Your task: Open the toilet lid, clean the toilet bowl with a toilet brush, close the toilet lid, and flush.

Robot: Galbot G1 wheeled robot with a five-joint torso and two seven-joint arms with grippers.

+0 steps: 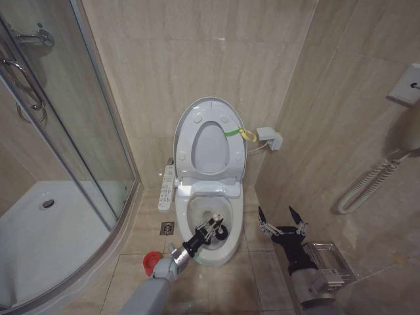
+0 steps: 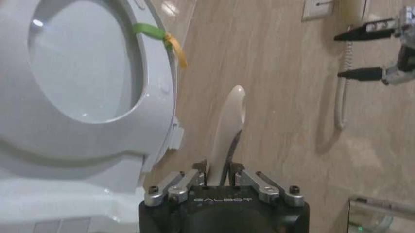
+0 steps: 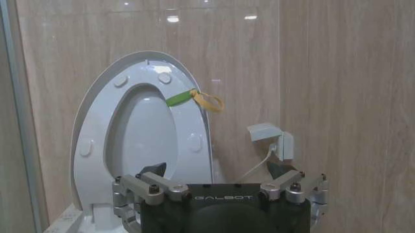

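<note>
Toilet brush point(image 1: 217, 230) is held in the toilet bowl point(image 1: 226, 197) at lower centre by the left gripper point(image 1: 207, 231), clamped on its handle. At lower right, the right gripper point(image 1: 282, 220) is spread wide. The toilet lid point(image 1: 187, 125) is raised.

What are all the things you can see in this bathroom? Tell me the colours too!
toilet lid: one, white, up against the wall with the seat, yellow-green band at its edge
toilet bowl: one, white, open, below the lid
toilet brush: one, black head down in the bowl, pale handle
red cup: one, red, on the floor at the robot's left of the bowl
button strip: one, white, beside the bowl
floor drain: one, silver, near the strip
shower stall: one, glass with white tray, far left
left gripper: over the bowl, shut on the brush handle
right gripper: open, right of the toilet
</note>
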